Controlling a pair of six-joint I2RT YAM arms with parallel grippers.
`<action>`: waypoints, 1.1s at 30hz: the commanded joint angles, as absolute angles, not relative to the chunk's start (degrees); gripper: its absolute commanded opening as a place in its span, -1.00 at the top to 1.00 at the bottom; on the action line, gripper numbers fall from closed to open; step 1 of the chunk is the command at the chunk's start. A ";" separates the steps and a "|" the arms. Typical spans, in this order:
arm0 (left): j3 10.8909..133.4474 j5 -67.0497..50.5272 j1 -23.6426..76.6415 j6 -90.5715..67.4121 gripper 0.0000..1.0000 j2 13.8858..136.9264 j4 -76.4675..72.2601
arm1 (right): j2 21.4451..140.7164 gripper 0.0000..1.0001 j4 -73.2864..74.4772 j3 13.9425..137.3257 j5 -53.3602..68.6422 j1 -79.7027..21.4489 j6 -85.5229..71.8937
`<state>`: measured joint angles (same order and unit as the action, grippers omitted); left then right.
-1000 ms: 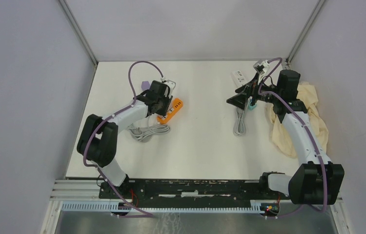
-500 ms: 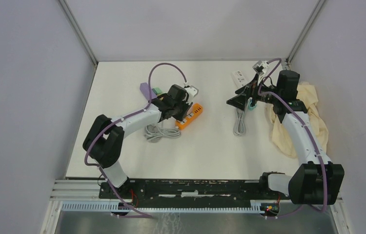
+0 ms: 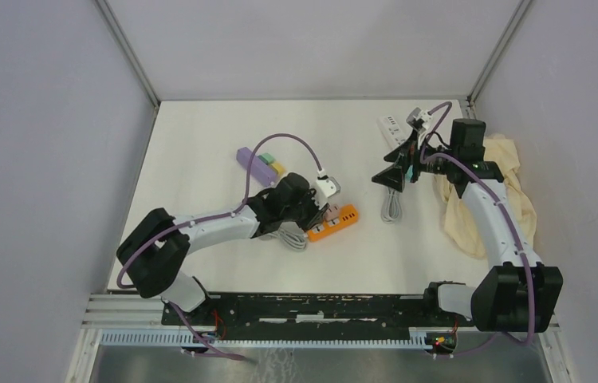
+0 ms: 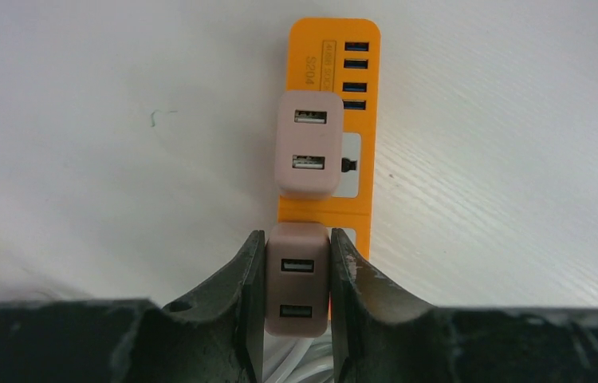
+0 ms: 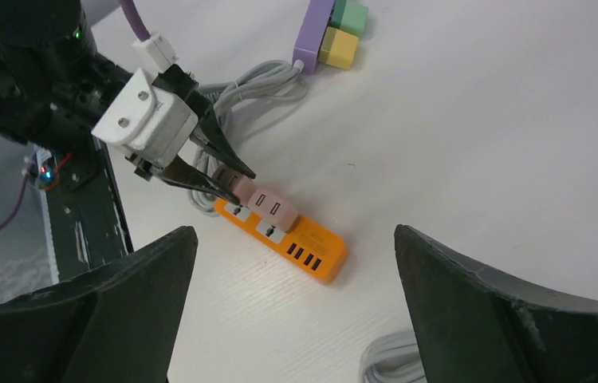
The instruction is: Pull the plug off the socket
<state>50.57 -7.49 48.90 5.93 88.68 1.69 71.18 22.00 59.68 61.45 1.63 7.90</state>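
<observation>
**Item:** pale pink two-port USB charger plug (image 4: pixel 297 279), standing on the orange plastic power strip (image 4: pixel 356 72), at 6 o'clock of a second, identical pink plug (image 4: pixel 308 144) in the left wrist view, the two just apart.

**Location:** the strip lies flat on the white table (image 3: pixel 224 128), just off table centre toward 5 o'clock in the top view.

**Tool:** left gripper (image 4: pixel 296 238) pinches the first plug, one black finger against each side.

**Second tool:** right gripper (image 3: pixel 386 171), fingers spread wide and holding nothing, at 2 o'clock of the strip, well apart.

**Surroundings:**
- Grey coiled cable (image 3: pixel 292 238), at 8 o'clock, beside the strip.
- Purple block with green and yellow pieces (image 3: pixel 257 162), at 10 o'clock.
- White power strip (image 3: pixel 391 128), at 1 o'clock.
- Cream cloth (image 3: pixel 519 187), at 3 o'clock, on the table's edge.
</observation>
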 commanded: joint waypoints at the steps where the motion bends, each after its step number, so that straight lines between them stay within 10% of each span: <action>1: 45.93 -15.66 51.37 6.98 0.81 87.36 -4.57 | 72.26 -1.00 42.57 64.33 69.51 1.70 39.10; 9: 40.22 -14.82 53.91 5.31 0.27 87.68 -12.98 | 75.21 -1.00 63.16 61.82 69.67 -3.28 78.06; 25: 21.37 -8.77 53.99 2.19 -0.98 73.20 -38.87 | 80.85 -0.79 37.98 54.03 52.65 -19.77 65.76; 33: 19.38 -7.59 53.83 3.21 -0.97 75.98 -45.03 | 86.54 -0.51 31.81 55.19 44.31 -27.14 58.58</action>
